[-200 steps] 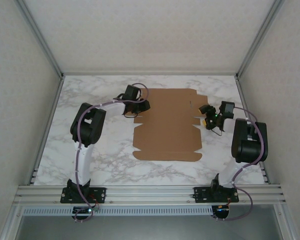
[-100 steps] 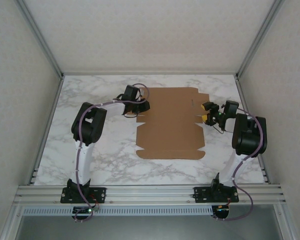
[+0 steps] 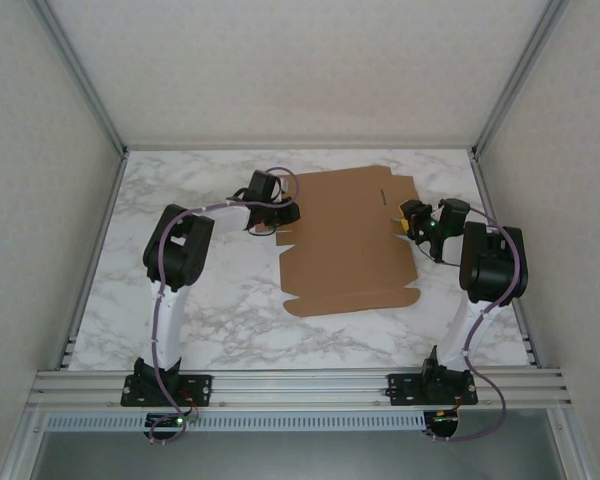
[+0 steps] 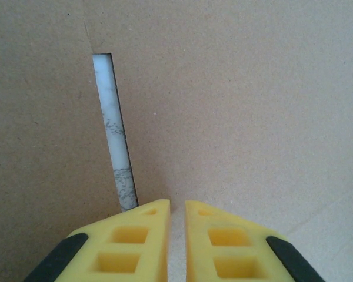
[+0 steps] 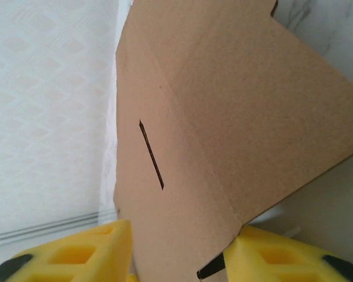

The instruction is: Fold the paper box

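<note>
The paper box [image 3: 345, 240] is a flat brown cardboard sheet with flaps and slits, lying on the marble table [image 3: 195, 320]. My left gripper [image 3: 283, 213] stands over the sheet's left edge. In the left wrist view its yellow fingers [image 4: 147, 235] are nearly together and point down at the cardboard [image 4: 235, 106], beside a slit [image 4: 115, 135] that shows marble. My right gripper [image 3: 408, 216] is at the sheet's right edge. In the right wrist view its jaws [image 5: 185, 226] stand apart with a raised, creased flap [image 5: 223, 106] between them, and the right finger [image 5: 265, 252] touches the flap.
White walls and an aluminium frame [image 3: 90, 270] close in the table on the left, right and back. The front rail [image 3: 300, 385] carries both arm bases. Bare marble lies to the left of the sheet and in front of it.
The sheet has slid right and turned slightly, its right edge lifting. My right gripper moved in over that edge and its jaws narrowed. The left jaws closed further and stayed in place.
</note>
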You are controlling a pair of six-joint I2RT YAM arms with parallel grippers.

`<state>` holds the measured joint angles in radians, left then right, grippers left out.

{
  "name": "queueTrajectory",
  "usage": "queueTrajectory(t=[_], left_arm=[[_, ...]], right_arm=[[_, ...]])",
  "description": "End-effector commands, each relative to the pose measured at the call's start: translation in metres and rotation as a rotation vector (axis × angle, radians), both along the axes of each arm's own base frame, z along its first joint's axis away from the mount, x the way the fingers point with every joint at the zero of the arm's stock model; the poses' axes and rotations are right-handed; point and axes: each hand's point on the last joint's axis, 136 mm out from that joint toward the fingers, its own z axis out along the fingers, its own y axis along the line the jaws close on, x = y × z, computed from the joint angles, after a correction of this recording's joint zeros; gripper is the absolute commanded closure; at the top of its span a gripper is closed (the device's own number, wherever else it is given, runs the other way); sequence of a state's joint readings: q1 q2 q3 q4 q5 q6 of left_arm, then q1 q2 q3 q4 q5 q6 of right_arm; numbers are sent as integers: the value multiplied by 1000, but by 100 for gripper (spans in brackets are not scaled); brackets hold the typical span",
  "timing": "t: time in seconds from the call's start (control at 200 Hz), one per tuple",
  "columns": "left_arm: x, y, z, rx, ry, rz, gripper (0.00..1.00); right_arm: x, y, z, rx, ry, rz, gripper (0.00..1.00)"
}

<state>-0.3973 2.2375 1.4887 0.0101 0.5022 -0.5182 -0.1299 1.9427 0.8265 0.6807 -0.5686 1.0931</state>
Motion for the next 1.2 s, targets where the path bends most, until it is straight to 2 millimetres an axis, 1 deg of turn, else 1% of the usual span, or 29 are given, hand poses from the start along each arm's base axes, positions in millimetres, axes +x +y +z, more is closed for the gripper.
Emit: queueTrajectory(t=[0.0,0.03,0.085,0.12,0.185,0.255,0.295,0.431,0.501,0.586,0.706,0.761,0.846,0.901,0.956,1.041,1.147,1.167,1.192], left_arm=[[-28,9,-45,60,136,-24,86],[-28,9,-46,61,138,-24,86],[-28,9,-46,62,137,-25,86],[-28,10,-46,63,137,-24,86],[-28,11,-46,67,138,-22,87],[-27,12,-45,65,137,-15,87],[-27,12,-45,55,139,-13,87],[-27,9,-40,25,137,-6,87],[-26,8,-36,14,136,-3,86],[-24,8,-27,-5,128,4,83],[-24,7,-15,-25,118,15,70],[-24,8,-7,-37,108,21,63],[-23,9,10,-58,85,29,52],[-22,10,24,-72,65,37,46],[-21,12,43,-86,38,47,40],[-19,18,72,-103,-3,72,35],[-20,27,108,-109,-55,105,33],[-21,29,115,-110,-68,109,32],[-21,31,124,-107,-86,115,32]], right_arm=[[6,-5,16,-83,-65,-5,61],[7,-4,15,-79,-65,1,63],[10,-3,16,-75,-75,8,68],[11,-3,15,-73,-76,6,69],[11,-5,15,-78,-85,-5,75],[12,-7,14,-81,-87,-18,77],[12,-7,13,-77,-85,-24,82],[13,-9,12,-38,-97,-57,89],[12,-9,15,-17,-110,-66,92],[11,-9,24,-13,-133,-74,92],[7,-8,35,-19,-153,-71,92],[5,-9,41,-22,-162,-73,92],[2,-9,53,-31,-179,-76,92],[-1,-9,65,-39,-197,-76,92],[-4,-10,79,-54,-218,-79,92],[-9,-12,106,-92,-251,-80,93],[-19,-18,141,-183,-279,-99,96],[-22,-20,143,-205,-267,-105,96],[-26,-23,153,-233,-271,-111,96]])
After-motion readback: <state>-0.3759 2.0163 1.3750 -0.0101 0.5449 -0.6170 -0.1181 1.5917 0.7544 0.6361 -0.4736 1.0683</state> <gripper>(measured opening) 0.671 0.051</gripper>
